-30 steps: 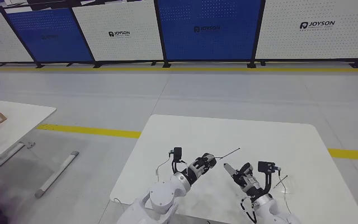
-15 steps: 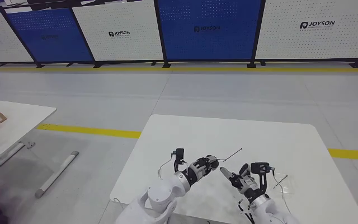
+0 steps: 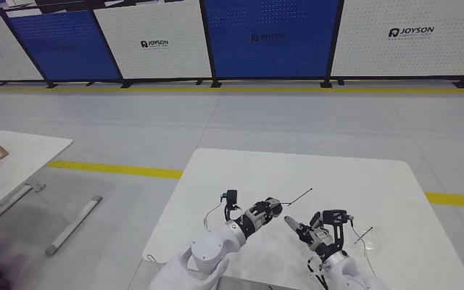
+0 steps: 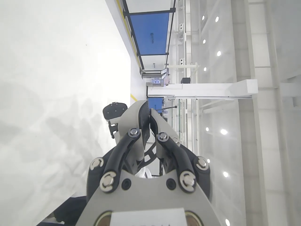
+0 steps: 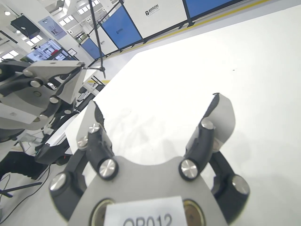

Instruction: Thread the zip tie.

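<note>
Black and thin, the zip tie (image 3: 296,198) is pinched at one end by your left gripper (image 3: 273,209), whose fingers (image 4: 135,116) are pressed tight together on it. In the top view the strap comes a short way out from those fingertips, then bends, its long part slanting away from the robot and toward the right arm's side, over the near part of the white table (image 3: 290,167). From the right wrist view, the strap turns sharply just beyond the left fingertips, and its long part runs off out of the picture.

Your right gripper (image 5: 156,102) is spread wide with nothing between its fingers. It sits just beside the left gripper, apart from the tie and not touching it, with its fingers pointing across the table top. Both grippers are over the table's near half, close to the robot.

Beyond the table lies grey floor with a yellow line (image 3: 116,170) across it, and behind that a row of blue and white panels (image 3: 272,36). A second white table (image 3: 29,156) stands off to the left arm's side.
</note>
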Controlling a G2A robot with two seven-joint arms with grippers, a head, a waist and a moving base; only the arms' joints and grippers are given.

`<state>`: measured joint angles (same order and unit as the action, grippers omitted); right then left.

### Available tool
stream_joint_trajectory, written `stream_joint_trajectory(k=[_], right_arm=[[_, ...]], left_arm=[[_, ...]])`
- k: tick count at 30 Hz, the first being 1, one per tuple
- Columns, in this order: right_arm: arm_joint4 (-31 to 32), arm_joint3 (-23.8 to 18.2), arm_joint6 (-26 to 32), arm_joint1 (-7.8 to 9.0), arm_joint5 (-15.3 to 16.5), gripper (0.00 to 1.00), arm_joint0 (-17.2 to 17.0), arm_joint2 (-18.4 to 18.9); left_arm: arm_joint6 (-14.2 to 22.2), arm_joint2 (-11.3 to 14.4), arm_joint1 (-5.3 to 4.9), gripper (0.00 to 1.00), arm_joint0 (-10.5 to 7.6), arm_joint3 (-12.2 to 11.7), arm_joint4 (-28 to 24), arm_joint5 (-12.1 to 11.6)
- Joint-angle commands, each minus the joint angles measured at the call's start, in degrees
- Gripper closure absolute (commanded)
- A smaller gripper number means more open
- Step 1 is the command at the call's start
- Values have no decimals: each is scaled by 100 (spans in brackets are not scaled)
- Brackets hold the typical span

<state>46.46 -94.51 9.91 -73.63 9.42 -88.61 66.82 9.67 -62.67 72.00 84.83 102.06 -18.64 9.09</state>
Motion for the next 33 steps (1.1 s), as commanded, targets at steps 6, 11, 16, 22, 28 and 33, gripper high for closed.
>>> stream_joint_trajectory(k=[6, 11, 16, 22, 28, 33], right_arm=[[-114, 7, 14, -3, 107, 69, 46, -33], [-189, 48, 77, -7, 221, 69, 119, -84], [-258, 96, 108, -10, 287, 66, 189, -112], [-241, 95, 46, -13, 309, 65, 220, -146], [-233, 96, -2, -16, 312, 67, 245, -178], [-222, 83, 3, -22, 281, 69, 273, -222]], left_arm=[[-105, 131, 7, 100, -43, -104, 273, -121], [-104, 164, 7, 100, -57, -135, 317, -145], [-81, 197, 4, 100, -62, -154, 378, -168], [-54, 235, 1, 100, -72, -169, 432, -172], [-22, 259, -5, 100, -67, -172, 475, -186], [-9, 268, -7, 100, -82, -206, 472, -171]])
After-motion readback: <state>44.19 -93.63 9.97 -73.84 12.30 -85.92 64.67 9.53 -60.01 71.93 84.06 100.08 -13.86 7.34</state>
